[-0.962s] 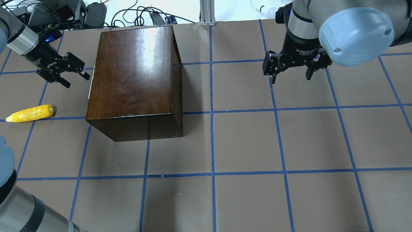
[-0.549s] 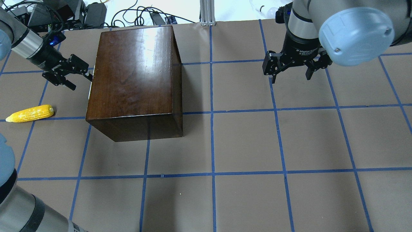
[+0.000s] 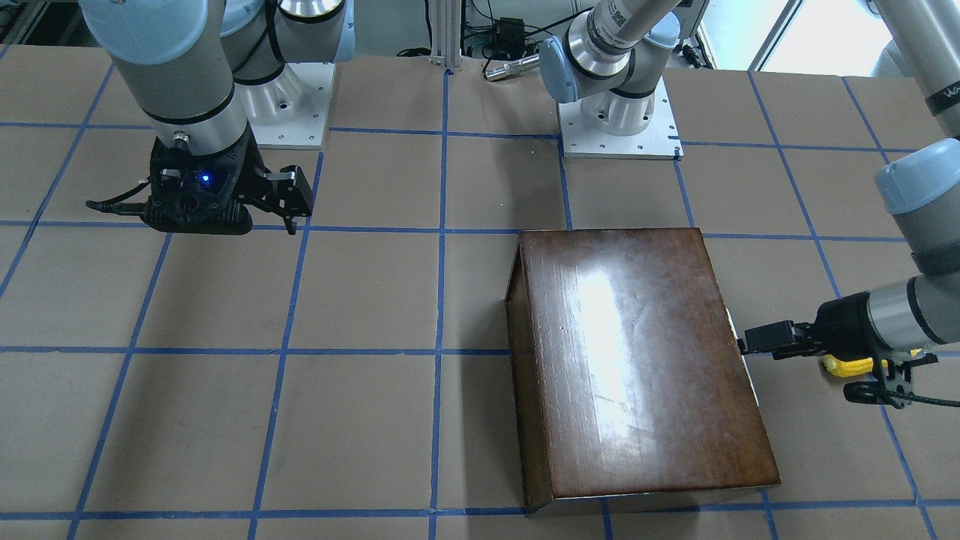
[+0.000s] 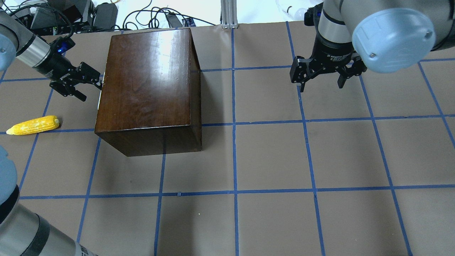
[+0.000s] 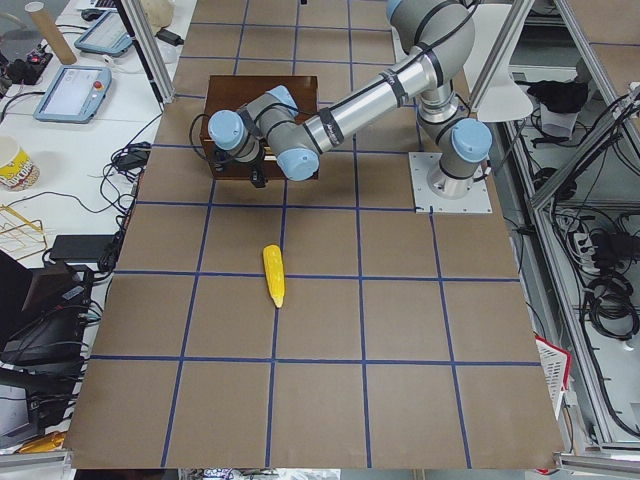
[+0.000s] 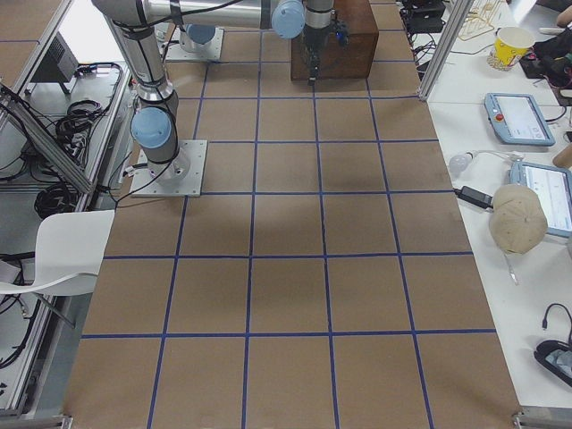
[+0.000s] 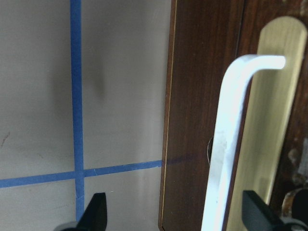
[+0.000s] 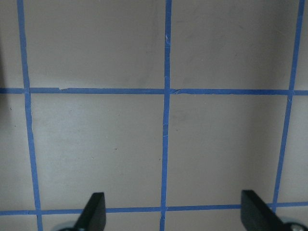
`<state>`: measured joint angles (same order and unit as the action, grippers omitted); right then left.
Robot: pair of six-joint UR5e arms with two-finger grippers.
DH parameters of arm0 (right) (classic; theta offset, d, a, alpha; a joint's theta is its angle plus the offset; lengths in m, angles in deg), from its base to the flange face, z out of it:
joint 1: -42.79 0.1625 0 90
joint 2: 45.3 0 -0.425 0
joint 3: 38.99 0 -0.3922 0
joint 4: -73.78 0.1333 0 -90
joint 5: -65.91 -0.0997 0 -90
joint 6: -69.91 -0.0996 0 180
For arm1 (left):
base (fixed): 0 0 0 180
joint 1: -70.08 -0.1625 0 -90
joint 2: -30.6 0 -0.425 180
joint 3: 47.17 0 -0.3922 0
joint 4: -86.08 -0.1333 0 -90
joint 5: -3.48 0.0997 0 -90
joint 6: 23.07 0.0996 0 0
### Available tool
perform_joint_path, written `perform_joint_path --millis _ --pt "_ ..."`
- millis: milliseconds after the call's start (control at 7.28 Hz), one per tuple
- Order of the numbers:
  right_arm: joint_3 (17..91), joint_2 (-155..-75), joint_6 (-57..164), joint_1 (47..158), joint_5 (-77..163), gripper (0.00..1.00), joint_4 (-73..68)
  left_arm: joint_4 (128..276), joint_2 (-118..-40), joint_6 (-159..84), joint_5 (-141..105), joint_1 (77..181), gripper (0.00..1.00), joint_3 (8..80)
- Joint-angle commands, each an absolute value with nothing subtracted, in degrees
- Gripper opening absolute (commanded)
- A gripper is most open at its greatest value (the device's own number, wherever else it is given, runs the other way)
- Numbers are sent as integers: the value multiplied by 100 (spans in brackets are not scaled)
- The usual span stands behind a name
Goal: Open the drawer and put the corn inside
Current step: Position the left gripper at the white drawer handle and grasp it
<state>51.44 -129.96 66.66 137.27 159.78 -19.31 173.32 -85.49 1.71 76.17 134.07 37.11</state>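
Observation:
The glossy dark-brown wooden box (image 4: 149, 85) stands at the table's back left. Its drawer is shut; the drawer's dark front panel (image 7: 192, 96), with a white handle (image 7: 231, 144) on a brass plate, fills the right half of the left wrist view. My left gripper (image 4: 91, 91) is open and empty, right at the box's left face, its jaws standing either side of the handle (image 7: 175, 214). The yellow corn (image 4: 33, 125) lies on the table left of the box, in front of the left gripper. My right gripper (image 4: 321, 83) is open and empty above bare table far to the right.
The table is brown paper with a blue tape grid (image 4: 234, 160). Cables and boxes (image 4: 71, 14) lie beyond the far edge. An aluminium post (image 4: 229, 14) stands behind the box. In the exterior left view the corn (image 5: 273, 274) lies apart from the box (image 5: 262, 95).
My left gripper has moved only slightly, staying close to the box's left face. The right arm, the box and the corn have not moved.

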Motion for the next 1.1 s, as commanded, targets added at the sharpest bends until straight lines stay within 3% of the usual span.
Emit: perform_joint_path --millis 0,962 --pt "5145 -13002 6666 13727 15978 100 -1929 17265 -8567 259 7616 13407 100 3747" --pt "5145 -12994 6666 13727 15978 100 -1929 17265 -8664 392 7625 13407 100 3764"
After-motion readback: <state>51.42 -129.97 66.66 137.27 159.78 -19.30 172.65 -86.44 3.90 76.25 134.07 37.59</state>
